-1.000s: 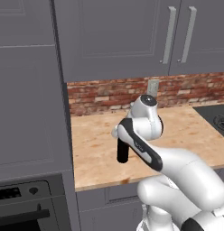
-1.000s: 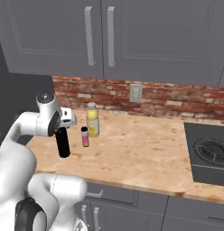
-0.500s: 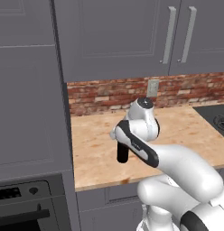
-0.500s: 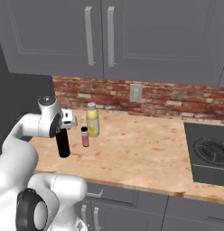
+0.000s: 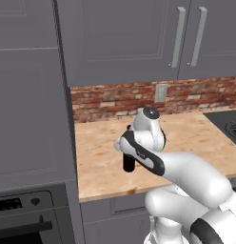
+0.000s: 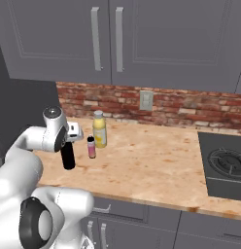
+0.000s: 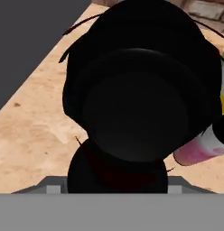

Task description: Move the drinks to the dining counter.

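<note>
Counter: wood counter point(image 6: 156, 165), brick backsplash.
Gripper point(image 6: 69, 141): over black wine bottle point(image 6: 68, 156); finger spread cannot be told.
Neighbours: pink bottle point(image 6: 91, 147), yellow bottle point(image 6: 99, 129) beside.

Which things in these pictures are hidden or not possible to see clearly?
- Wine bottle neck: both base views, hidden behind the arm's wrist.
- End effector fingers: hand view, the black bottle blocks them; grip cannot be judged.
- Yellow bottle: left base view, hidden by the arm.
- Pink bottle: hand view, cut off by the edge.

black wine bottle point(image 6: 68, 156), pink bottle point(image 6: 91, 148), yellow bottle point(image 6: 99, 130), red brick backsplash point(image 6: 176, 108)
</note>
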Controlling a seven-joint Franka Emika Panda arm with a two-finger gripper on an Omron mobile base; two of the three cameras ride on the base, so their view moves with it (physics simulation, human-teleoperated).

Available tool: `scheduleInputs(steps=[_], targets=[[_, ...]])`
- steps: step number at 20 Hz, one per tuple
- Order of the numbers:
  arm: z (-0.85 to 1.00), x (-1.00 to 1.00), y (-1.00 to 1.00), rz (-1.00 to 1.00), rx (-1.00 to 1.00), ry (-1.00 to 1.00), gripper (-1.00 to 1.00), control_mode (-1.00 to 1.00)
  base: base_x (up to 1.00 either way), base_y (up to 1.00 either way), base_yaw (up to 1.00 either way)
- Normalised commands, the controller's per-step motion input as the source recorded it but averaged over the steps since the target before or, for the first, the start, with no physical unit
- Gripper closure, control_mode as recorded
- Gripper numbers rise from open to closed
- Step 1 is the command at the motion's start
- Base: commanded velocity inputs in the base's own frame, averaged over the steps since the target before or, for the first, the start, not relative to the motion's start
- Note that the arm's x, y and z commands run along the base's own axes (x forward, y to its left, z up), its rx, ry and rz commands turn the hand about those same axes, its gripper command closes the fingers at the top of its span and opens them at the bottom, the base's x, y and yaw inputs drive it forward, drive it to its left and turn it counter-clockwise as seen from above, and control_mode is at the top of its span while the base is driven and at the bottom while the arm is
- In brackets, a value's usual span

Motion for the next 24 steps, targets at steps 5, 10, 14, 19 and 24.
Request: scheduleInputs(steps=[5,10,14,19,24], targets=[[-0.32,-0.01,0.06,0.00,0.04,0.00,1.00,-1.00,0.00,0.00,0.00],[-0.21,-0.19,0.04,0.00,0.03,0.00,1.00,-1.00,0.00,0.00,0.00],[0.31,-0.73,-0.17,0.00,0.03,-0.02,1.00,-1.00,0.00,0.00,0.00],[0.74,-0.73,-0.34,0.00,0.07,-0.03,1.00,-1.00,0.00,0.00,0.00],[0.72,-0.54,-0.39,-0.01,0.05,0.00,1.00,-1.00,0.00,0.00,0.00]])
